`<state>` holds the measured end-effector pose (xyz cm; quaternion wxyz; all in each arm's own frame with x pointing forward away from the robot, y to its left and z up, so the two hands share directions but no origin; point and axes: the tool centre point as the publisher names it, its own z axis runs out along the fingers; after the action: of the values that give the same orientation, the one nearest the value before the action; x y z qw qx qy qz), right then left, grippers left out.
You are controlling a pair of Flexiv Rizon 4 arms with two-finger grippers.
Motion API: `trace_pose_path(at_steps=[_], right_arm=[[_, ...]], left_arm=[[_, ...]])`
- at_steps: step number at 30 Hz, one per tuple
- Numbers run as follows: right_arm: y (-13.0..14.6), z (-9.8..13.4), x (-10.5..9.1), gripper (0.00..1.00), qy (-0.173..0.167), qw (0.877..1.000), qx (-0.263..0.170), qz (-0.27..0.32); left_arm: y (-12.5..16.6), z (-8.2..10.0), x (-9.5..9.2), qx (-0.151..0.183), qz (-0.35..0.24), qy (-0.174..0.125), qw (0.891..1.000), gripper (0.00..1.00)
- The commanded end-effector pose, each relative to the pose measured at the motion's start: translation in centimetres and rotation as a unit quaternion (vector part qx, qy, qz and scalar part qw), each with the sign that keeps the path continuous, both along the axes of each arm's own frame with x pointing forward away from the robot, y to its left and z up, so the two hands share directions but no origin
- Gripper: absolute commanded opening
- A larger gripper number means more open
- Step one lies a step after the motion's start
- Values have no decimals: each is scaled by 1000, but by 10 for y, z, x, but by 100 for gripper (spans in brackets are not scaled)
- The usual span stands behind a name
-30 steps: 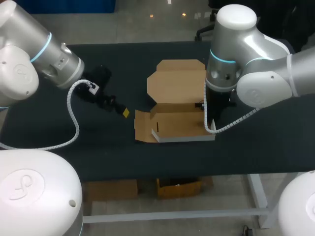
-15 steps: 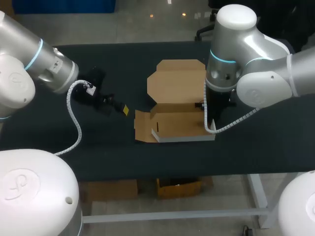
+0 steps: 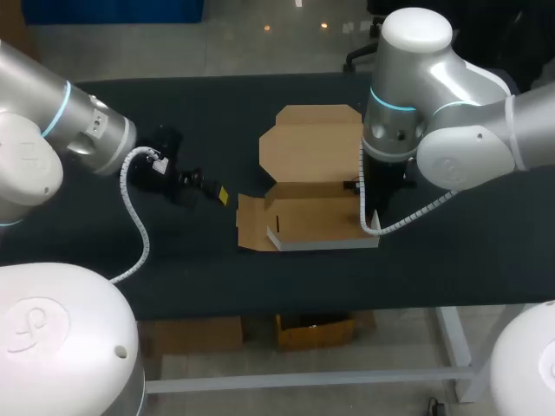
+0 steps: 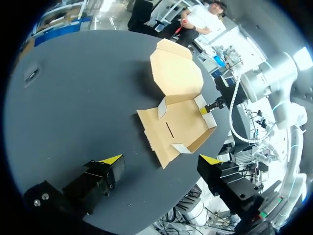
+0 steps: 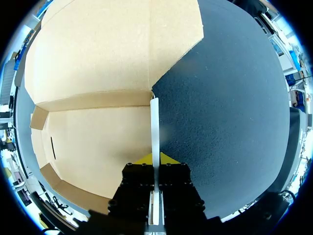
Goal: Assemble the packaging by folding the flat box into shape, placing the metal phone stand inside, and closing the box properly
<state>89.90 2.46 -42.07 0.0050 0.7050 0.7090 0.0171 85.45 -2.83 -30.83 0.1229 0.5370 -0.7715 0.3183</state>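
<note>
The brown cardboard box [image 3: 316, 221] lies open at the table's middle, with its lid [image 3: 310, 143] flat behind the shallow tray and low walls standing. In the right wrist view my right gripper [image 5: 155, 159] is shut on the tray's thin right side wall [image 5: 154, 122], holding it upright; it also shows in the left wrist view as the right gripper [image 4: 208, 107]. In the head view the right arm [image 3: 408, 130] hides only part of that gripper. My left gripper [image 3: 212, 191] hovers left of the box, open, its fingers [image 4: 110, 161] wide apart with the box [image 4: 178, 125] well ahead. A small grey metal object, likely the phone stand, is in view at the table's far left.
The black table [image 3: 451, 251] carries the box and a small grey metal object at its far left. Bare black surface lies left of the box under my left gripper, and to the right of the held wall [image 5: 225, 112]. The table's front edge runs just below the tray.
My left arm has drawn back a little toward the left, its wrist shifting while the fingertip stays near the same spot. The right arm and the box have not moved.
</note>
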Motion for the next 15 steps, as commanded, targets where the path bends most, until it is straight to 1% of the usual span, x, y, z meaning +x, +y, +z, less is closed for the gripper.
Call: trace_pose_path(at_steps=[1, 8, 15], right_arm=[[0, 0, 0, 0, 0, 1000, 0, 0], [0, 0, 0, 0, 0, 1000, 0, 0], [0, 0, 0, 0, 0, 1000, 0, 0]], left_arm=[[-2, -2, 3, 1, 0, 3, 1000, 100], [-5, 0, 2, -4, 5, 5, 1000, 100], [-9, -4, 2, -8, 8, 14, 1000, 100]])
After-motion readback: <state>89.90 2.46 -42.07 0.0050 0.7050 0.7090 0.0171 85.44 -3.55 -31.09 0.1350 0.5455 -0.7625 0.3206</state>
